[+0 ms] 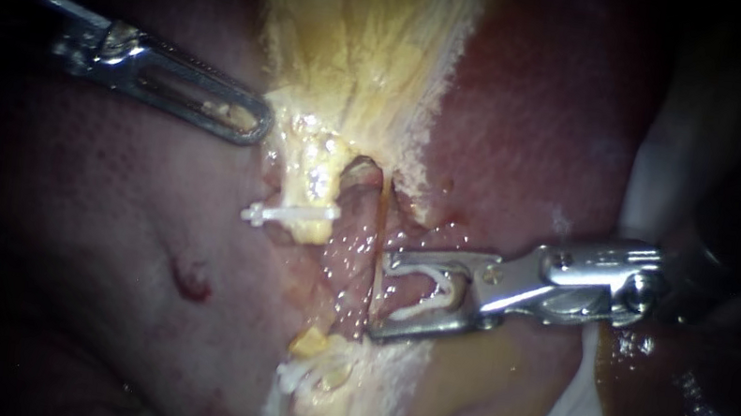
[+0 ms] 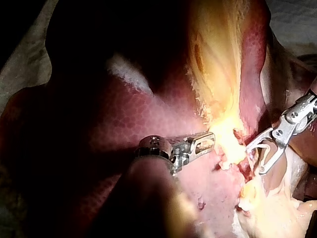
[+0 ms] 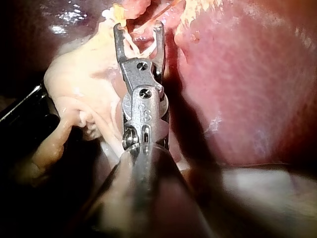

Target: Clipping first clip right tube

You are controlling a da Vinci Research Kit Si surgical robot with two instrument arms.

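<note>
Steel left instrument (image 1: 256, 124): the shaft lies over the liver (image 1: 103, 232). The slotted jaws lie together and no tissue shows gripped between them. The tip touches the edge of the yellow tissue (image 1: 362, 47) directly ahead of it.
Placed clip (image 1: 280, 217): white, closed across the left tube (image 1: 320, 194). It sits ahead of the left instrument's tip and off to one side, near it but not touching.
Right tube (image 1: 380, 228): a thin orange strand between the left tube and the right instrument. It runs across the mouth of that instrument's jaws, level with their tips. Whether it lies inside the mouth or just ahead of it cannot be told.
Loaded clip (image 1: 444, 285): white, open and V-shaped. It is seated between the right instrument's jaws, one leg along each jaw, with the bend toward the hinge.
Right instrument (image 1: 379, 296): bright metal. The jaws stand wide apart and hold only the loaded clip. Both tips point at the right tube. Pale tissue (image 1: 500, 384) lies under and beside the shaft.
</note>
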